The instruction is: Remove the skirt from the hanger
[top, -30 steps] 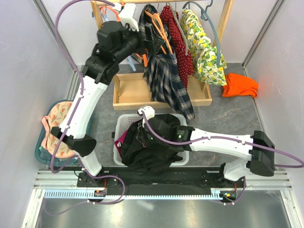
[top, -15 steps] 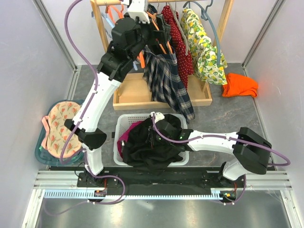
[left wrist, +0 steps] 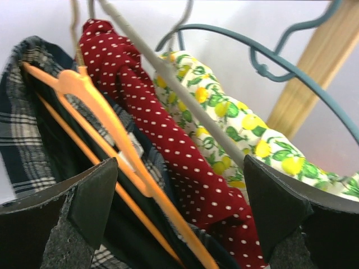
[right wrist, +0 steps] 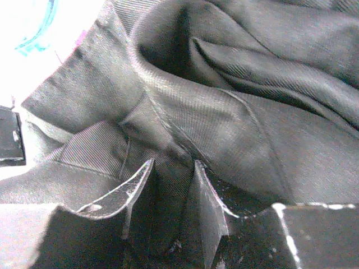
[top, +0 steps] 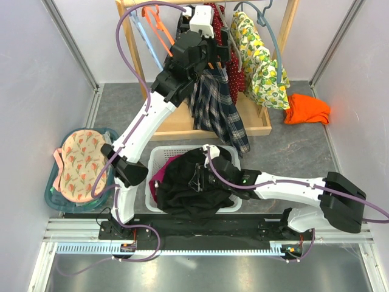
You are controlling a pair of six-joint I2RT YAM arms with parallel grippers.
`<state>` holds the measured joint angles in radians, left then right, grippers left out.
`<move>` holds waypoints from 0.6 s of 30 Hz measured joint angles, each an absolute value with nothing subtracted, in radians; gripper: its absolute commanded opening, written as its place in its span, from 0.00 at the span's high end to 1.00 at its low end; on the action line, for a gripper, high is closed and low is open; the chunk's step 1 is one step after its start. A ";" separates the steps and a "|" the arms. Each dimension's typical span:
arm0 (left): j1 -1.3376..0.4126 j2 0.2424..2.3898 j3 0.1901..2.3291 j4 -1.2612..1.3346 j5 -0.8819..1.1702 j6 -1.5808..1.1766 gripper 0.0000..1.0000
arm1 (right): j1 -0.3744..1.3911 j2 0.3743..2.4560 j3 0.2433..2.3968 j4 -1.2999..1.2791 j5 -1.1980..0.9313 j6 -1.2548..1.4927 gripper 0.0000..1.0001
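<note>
**Plaid skirt [top: 216, 109] still hangs on its peach hanger [left wrist: 84, 89] at the wooden rack [top: 290, 24]; the removal is all yet to do.**

On the desk [top: 285, 146], the white basket [top: 152, 159] holds a black garment [top: 188, 185] over a magenta one [top: 155, 180], and the teal tub [top: 50, 196] holds floral cloth [top: 79, 164]. The left gripper [left wrist: 182, 204] has its jaws wide apart facing the hanger; the right gripper [right wrist: 171, 190] has its jaws partly open at the black garment.

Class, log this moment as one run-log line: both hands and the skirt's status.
left hand: open, at rack facing hanger | right hand: partly open at black garment in basket | skirt: on hanger, not removed
</note>
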<state>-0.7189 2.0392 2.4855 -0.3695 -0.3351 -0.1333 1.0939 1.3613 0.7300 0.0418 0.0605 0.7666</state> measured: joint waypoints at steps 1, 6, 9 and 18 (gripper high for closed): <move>-0.717 2.039 2.484 -0.366 -0.344 -0.132 0.05 | 1.094 1.351 0.722 0.040 0.064 0.767 0.58; -0.707 2.038 2.463 -0.358 -0.381 -0.132 0.05 | 1.094 1.326 0.698 0.041 0.075 0.775 0.58; -0.697 2.038 2.434 -0.363 -0.391 -0.132 0.05 | 1.094 1.325 0.694 0.041 0.076 0.779 0.58; -0.657 2.035 2.386 -0.368 -0.389 -0.140 0.49 | 1.093 1.319 0.694 0.038 0.085 0.781 0.59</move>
<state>-0.6571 2.0350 2.3863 -0.3679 -0.3893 -0.1398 1.0935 1.3186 0.6937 0.0376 0.0849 0.7811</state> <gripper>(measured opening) 0.650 0.418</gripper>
